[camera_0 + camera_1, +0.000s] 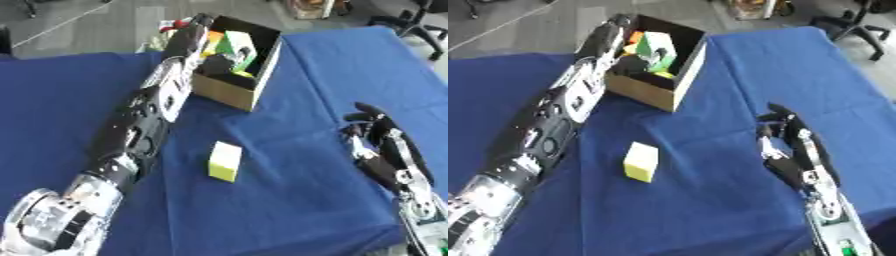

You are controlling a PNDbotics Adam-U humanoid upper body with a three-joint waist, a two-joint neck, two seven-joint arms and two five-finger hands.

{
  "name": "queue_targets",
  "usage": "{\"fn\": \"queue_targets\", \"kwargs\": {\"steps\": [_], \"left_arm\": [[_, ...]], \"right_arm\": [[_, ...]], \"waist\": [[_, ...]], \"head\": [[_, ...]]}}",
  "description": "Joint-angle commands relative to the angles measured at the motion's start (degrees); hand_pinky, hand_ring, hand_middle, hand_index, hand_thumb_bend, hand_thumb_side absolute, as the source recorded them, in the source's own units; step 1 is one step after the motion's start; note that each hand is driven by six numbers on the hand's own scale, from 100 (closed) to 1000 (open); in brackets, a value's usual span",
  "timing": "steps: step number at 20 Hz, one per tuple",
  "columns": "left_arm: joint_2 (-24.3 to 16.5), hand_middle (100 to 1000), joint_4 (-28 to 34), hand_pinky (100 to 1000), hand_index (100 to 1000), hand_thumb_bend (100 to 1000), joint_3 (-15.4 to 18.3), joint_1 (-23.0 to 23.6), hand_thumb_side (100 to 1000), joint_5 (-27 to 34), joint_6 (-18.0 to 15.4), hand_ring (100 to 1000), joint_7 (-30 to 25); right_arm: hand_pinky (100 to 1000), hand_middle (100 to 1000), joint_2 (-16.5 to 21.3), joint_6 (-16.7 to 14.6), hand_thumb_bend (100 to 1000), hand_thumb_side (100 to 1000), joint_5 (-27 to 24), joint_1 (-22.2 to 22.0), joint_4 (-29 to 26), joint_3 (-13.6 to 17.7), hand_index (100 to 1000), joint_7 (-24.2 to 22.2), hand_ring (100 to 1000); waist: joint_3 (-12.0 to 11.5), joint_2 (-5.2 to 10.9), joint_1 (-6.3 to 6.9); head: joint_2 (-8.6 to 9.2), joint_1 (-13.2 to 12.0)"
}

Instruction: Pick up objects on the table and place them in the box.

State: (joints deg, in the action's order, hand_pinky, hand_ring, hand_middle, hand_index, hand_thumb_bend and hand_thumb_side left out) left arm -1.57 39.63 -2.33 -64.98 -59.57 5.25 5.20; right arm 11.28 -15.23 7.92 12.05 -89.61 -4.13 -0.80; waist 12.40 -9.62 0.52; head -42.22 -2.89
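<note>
The blue table (70, 95) spreads under me. At twelve o'clock, my left hand (214, 62) reaches inside the box (229, 92); its fingers I cannot make out. My right hand (376, 135) rests relaxed, empty, at four o'clock. The yellow block (225, 161) lies at centre.

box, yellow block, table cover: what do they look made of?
Box: likely cardboard; matte tan walls, thin straight edges, dark inside.
Yellow block: possibly foam or plastic; flat matte faces, sharp edges, no gloss. Can't settle which.
Table cover: cloth; matte blue, soft folds and creases.
</note>
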Motion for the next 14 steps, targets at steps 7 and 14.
{"fn": "queue_targets", "kwargs": {"steps": [7,14], "left_arm": [[-3.6,873,6.0,856,987,400,-3.2,-1.8,451,4.3,-8.4,823,-3.9],[-16.6,836,22.4,870,956,641,-14.4,-1.9,185,8.1,-37.1,826,-31.5]], "right_arm": [[728,694,0.6,-0.1,100,310,-0.2,0.2,-0.7,0.6,896,0.2,653],[728,694,1.4,0.0,100,311,0.2,-0.3,-0.8,1.3,896,0.9,653]], "waist": [[-0.2,0.56,-0.82],[-1.3,0.95,0.33]], "head": [[0.82,0.8],[0.45,2.4]]}}
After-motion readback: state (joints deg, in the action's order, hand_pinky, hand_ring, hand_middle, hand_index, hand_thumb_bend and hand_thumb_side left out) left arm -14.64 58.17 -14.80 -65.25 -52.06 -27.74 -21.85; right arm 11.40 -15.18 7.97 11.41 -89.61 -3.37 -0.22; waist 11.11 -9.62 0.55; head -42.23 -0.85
